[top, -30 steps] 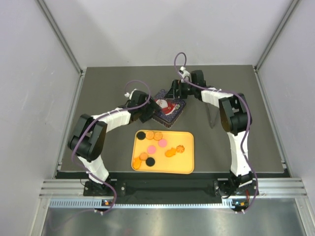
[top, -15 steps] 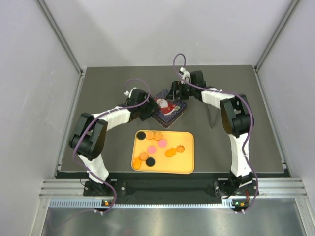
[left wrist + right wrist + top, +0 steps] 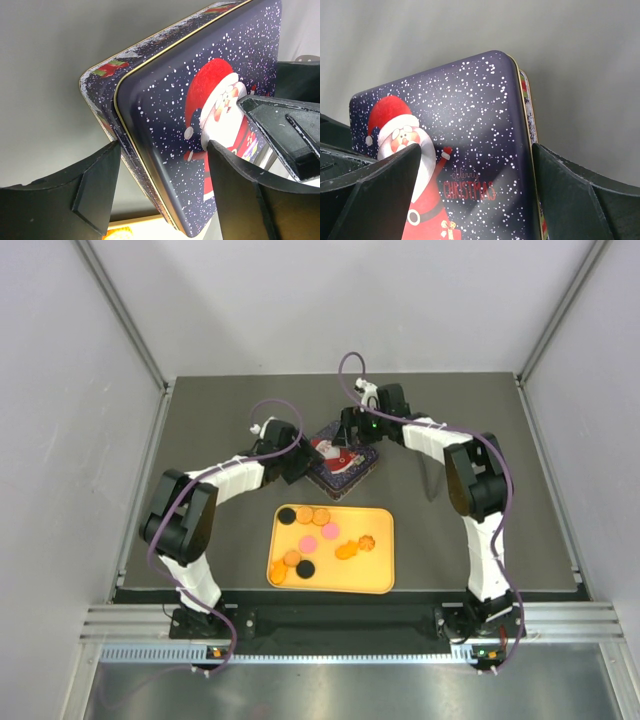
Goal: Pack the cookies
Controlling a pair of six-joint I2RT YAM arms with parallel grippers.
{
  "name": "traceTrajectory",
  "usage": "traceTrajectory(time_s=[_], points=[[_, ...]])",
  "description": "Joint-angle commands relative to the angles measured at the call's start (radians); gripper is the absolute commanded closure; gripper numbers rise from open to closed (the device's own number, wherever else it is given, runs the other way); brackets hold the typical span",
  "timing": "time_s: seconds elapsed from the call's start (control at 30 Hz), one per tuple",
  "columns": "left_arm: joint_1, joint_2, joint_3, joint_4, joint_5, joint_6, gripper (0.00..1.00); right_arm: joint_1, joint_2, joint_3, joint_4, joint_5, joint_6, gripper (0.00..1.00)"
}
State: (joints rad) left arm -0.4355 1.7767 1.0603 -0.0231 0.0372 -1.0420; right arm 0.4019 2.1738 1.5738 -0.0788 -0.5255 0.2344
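Your left white arm (image 3: 225, 478) stretches forward-right, left black two-finger gripper (image 3: 298, 466) spread wide | your right white arm (image 3: 430, 437) folds leftward, right black two-finger gripper (image 3: 352, 428) spread wide

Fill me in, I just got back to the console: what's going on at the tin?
Both arms are at the Christmas tin, which sits behind the yellow tray. The left end effector straddles its left corner and the right end effector straddles its far edge. The wrist views do not show whether either is actually gripping. The Santa lid is on, and the cookies lie on the tray, none packed yet.
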Motion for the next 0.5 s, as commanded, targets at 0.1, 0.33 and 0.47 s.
traceTrajectory(time_s=[0.1,0.33,0.47], points=[[-0.009,0.017,0.052,0.137,0.05,-0.004,0.46,0.1,-0.051,0.048,-0.108,-0.082,-0.043,0.1],[-0.009,0.02,0.05,0.137,0.058,-0.001,0.54,0.106,-0.062,0.051,-0.121,-0.093,-0.043,0.09],[-0.009,0.023,0.052,0.137,0.059,-0.001,0.64,0.118,-0.068,0.063,-0.14,-0.087,-0.064,0.08]])
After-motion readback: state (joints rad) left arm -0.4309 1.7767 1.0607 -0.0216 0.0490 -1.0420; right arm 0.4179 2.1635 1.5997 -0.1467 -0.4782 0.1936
